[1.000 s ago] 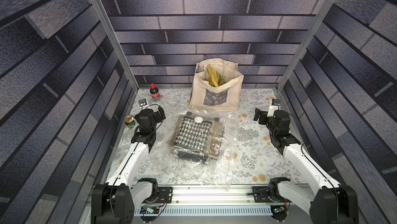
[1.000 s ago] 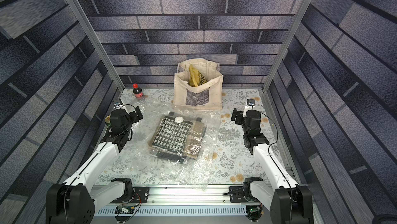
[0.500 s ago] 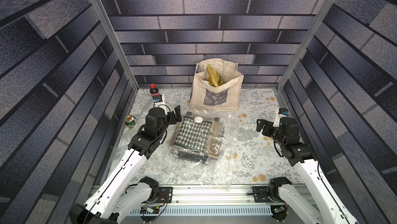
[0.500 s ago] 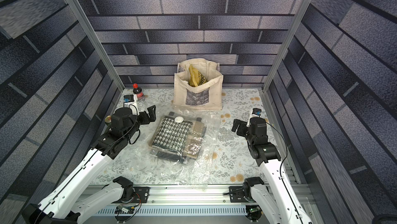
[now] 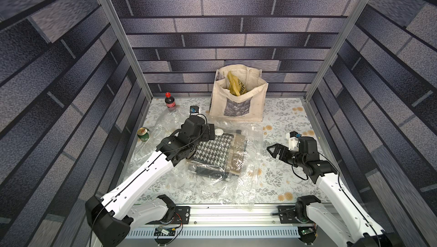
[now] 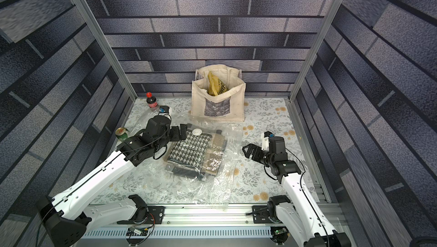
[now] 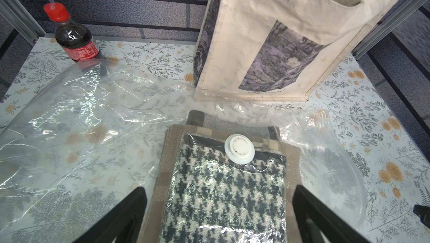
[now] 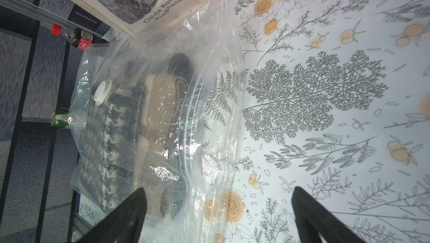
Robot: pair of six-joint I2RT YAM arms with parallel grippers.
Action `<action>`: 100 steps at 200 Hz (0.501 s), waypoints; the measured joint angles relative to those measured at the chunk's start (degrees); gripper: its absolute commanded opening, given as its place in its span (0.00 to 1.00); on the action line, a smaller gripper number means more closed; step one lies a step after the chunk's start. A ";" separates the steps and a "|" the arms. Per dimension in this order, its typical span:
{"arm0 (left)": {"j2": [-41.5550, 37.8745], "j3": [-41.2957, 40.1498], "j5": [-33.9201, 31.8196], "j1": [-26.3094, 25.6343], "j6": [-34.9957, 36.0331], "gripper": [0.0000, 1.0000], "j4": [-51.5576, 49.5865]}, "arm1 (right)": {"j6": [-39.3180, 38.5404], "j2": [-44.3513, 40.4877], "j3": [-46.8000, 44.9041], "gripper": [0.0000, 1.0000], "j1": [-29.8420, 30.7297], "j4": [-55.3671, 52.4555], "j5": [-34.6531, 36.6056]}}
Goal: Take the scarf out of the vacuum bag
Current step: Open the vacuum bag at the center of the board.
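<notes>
Large transparent crinkly plastic vacuum bag (image 5: 214, 163) lying flat mid-table on the floral-printed tabletop (image 5: 283, 120), round white valve cap (image 5: 219, 132) on its upper face toward the far edge. Folded houndstooth black-and-white scarf with beige checked border (image 5: 214, 153) still fully enclosed in the bag, seen through the film in both top views and in the left wrist view (image 7: 223, 193). Left gripper (image 5: 211, 133) positioned high over the bag's far end just beside the valve cap, jaws spread wide, straddling the scarf's width in the wrist view, holding nothing; no contact with the plastic. Right gripper (image 5: 275, 151) positioned above bare tabletop just beside the bag's right-hand edge, jaws likewise spread apart, empty, pointing toward the bag. Cream canvas tote bag with grey printed panel (image 5: 238, 99) upright against the rear wall, yellow crumpled packet (image 5: 235, 84) inside; bag's far edge touching the tote's base. Small dark cola bottle with red cap (image 5: 169, 100) upright at the rear left corner. Green drinks can (image 5: 144, 134) standing at the left edge, near the plastic.
</notes>
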 measured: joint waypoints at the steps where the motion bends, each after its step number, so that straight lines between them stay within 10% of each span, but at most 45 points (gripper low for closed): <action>1: 0.00 0.00 -0.02 -0.22 0.00 1.00 0.00 | 0.09 0.07 -0.20 0.97 0.00 0.24 -0.24; 100: 7.98 1.25 -0.22 -8.63 0.02 1.00 0.44 | 4.63 14.73 -2.29 0.84 0.00 16.65 -7.91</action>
